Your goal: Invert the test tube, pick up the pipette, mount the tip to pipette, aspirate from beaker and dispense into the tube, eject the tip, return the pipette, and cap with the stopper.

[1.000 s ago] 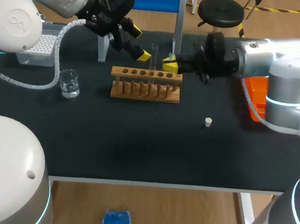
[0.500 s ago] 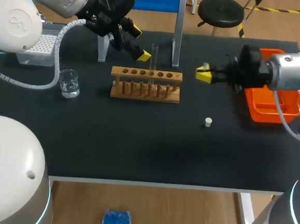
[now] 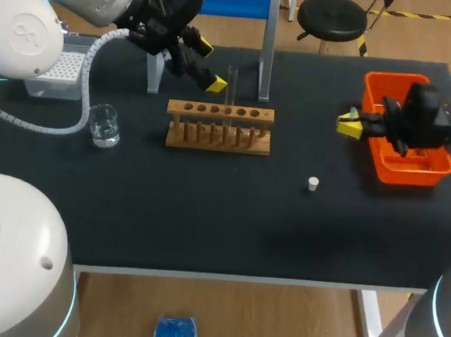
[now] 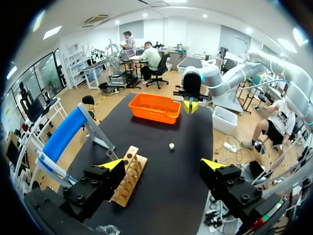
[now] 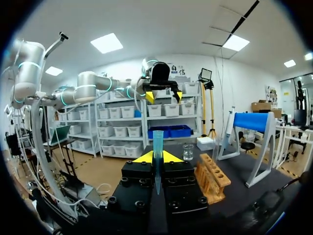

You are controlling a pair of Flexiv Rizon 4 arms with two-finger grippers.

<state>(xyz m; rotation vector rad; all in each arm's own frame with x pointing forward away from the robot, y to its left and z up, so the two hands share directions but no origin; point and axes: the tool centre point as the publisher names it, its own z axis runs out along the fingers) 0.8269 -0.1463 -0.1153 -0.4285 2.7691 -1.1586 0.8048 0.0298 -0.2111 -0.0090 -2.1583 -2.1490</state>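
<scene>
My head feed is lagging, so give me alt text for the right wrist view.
The right gripper is shut on a blue pipette tip, held upright with its narrow end down. Ahead of it stand a wooden test tube rack and a glass beaker, with the left gripper open above them.

Legible text: none in any view.
left arm (image 3: 25,34) shell: round emblem, no letters readable.
beaker (image 3: 104,125): markings too small to read.
pipette tip (image 5: 158,142): no print readable.
</scene>
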